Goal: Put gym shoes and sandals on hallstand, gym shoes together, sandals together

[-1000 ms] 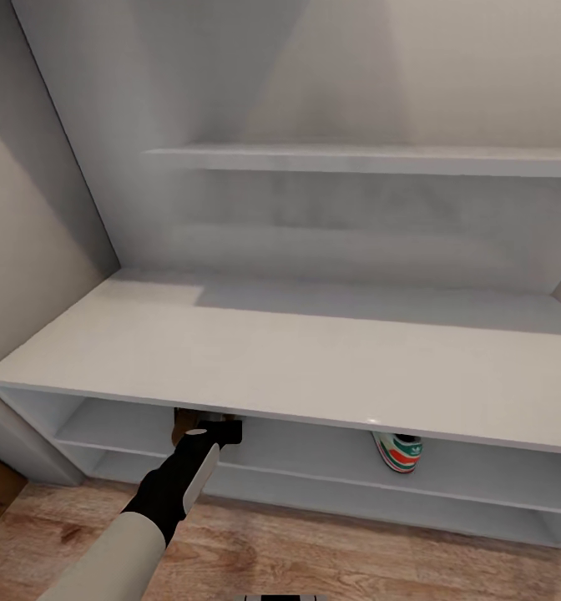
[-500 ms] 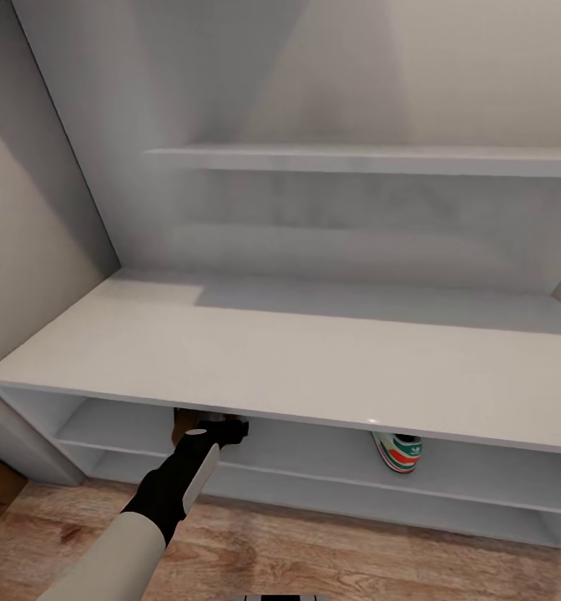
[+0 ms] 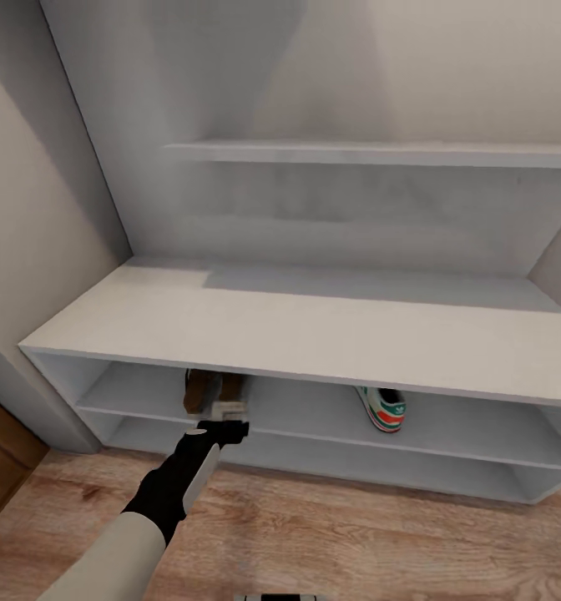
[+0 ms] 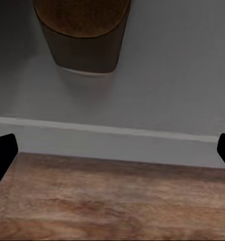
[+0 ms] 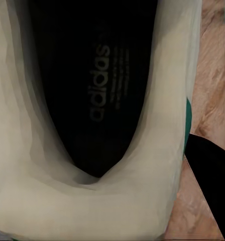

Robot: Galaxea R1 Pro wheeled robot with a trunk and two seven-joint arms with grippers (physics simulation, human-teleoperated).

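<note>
Two dark-brown sandals (image 3: pixel 215 390) stand side by side on the upper open shelf of the white hallstand (image 3: pixel 314 338). One sandal's heel (image 4: pixel 82 35) shows in the left wrist view. My left gripper (image 3: pixel 225 428) (image 4: pixel 112 153) hangs open just in front of the shelf edge, apart from the sandals. One gym shoe (image 3: pixel 381 407) sits on the same shelf, to the right. The other gym shoe (image 5: pixel 92 115), dark inside upward, is close up in the right wrist view. My right gripper (image 5: pixel 102 201) is shut on it, one black finger (image 5: pixel 208 191) outside its wall.
Wood-plank corridor floor (image 3: pixel 331 542) runs along the front of the hallstand. A thin white wall shelf (image 3: pixel 372 154) hangs above the bench top. A wall corner (image 3: pixel 30 250) closes the left side, with a brown piece (image 3: pixel 1 455) low beside it.
The head view has pulled back and shifted, showing more floor. My left gripper has come out from under the bench top, and both sandals stay on the shelf.
</note>
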